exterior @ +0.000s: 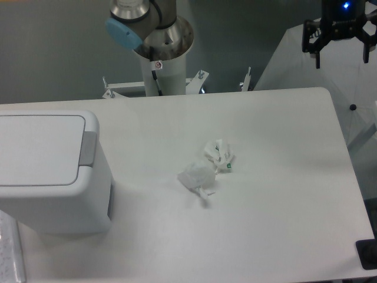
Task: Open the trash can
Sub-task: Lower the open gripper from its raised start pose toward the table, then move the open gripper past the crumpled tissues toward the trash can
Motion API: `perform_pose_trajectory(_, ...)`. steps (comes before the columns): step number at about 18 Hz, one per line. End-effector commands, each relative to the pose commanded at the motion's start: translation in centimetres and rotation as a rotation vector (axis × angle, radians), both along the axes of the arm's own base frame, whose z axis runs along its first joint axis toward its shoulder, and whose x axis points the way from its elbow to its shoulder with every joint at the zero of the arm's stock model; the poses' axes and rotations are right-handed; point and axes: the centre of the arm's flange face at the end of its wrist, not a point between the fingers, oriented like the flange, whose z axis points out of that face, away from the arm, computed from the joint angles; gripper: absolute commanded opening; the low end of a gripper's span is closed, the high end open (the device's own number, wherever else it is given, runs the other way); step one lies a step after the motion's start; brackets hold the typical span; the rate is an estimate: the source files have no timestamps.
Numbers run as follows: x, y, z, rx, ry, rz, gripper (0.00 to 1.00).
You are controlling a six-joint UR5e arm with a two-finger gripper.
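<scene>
A white counter (283, 177) with a rounded far corner fills most of the view, evenly lit with soft shadows. Behind it is a plain grey wall (53, 53). A white metal bracket (126, 87) with bolts sits along the far edge. At right, a pale angled panel (294, 59) stands beyond the counter.

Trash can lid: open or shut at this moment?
Shut: the flat pale lid lies flush in the boxy white plastic trash can.
</scene>
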Motion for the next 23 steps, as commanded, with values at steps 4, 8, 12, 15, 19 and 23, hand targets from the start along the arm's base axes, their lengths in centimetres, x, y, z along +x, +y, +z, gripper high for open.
perform_pose_trajectory(4, 0.1, 1.1, -3.0, 0.019, 0.020, -0.003, 1.00)
perform_pose_trajectory(8, 1.6, 2.9, -6.6, 0.044, -0.002, 0.028, 1.00)
perform_pose_trajectory(12, 2.1, 6.1, -10.0, 0.056, -0.083, 0.063, 1.00)
perform_pose_trajectory(15, 2.1, 9.4, -13.7, 0.048, -0.154, 0.078, 1.00)
perform_pose_trajectory(19, 2.6, 12.9, -14.9, 0.065, -0.189, 0.107, 1.00)
perform_pose_trajectory(23, 3.1, 16.3, -13.2, 0.209, -0.254, 0.201, 1.00)
